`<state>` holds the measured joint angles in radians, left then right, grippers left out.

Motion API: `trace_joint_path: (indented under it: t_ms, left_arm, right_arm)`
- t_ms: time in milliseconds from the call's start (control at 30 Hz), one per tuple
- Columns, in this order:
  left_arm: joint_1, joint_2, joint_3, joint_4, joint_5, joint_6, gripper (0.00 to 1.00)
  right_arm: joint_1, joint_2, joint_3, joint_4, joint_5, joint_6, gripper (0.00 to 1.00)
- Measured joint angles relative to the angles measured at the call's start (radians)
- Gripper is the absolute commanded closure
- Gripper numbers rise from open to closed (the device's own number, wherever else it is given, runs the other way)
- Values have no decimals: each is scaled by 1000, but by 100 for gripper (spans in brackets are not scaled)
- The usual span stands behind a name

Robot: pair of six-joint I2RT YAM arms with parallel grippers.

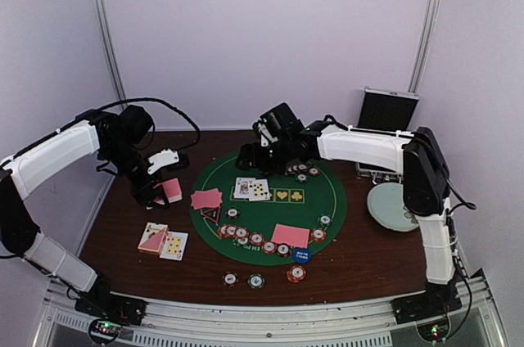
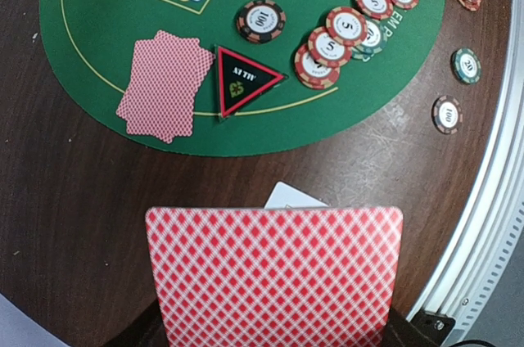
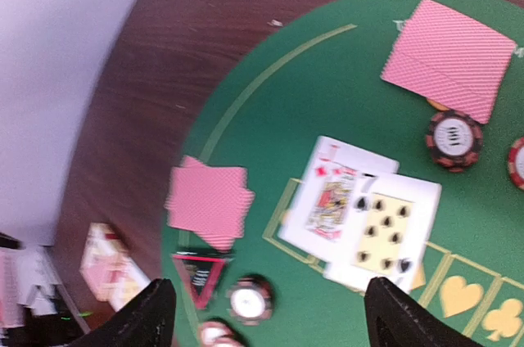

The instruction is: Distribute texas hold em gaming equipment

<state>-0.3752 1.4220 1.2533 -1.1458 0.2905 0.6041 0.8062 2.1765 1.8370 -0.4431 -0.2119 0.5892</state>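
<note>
Within left pincer (image 1: 160, 193), red-backed cards (image 2: 274, 273)

The left arm (image 1: 57, 155) and right arm (image 1: 360, 144) have white shells on their long links, with black joints and wrists. Black cables (image 1: 168, 108) loop off the left wrist toward twelve o'clock. The right claw (image 3: 268, 283) has dark, blunt fingers (image 3: 155, 314).

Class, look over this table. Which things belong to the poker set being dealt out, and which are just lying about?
Belongs to the job: held cards, face-down cards, face-up cards, chips, blue dealer disc, triangular marker.
Just lying about: black-and-silver case, pale plate.
</note>
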Motion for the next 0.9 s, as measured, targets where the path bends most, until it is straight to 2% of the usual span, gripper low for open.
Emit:
trace_joint_path:
  t_ms: [133,367,633,900]
  left_arm:
    - [0,0,0,0,5,1,100]
    - [0,0,4,0,21,0,100]
    - [-6,2,17,0,40,9,100]
    - [-41,11,21,0,39,24,100]
  right_arm:
    - [-3,-48,-31,148,-230,119,11]
    - [13,-49,-146,316,-463,300,9]
    - [71,-34,-137,453,-595,425,7]
    - [117,32,-91,477,-649,463,7]
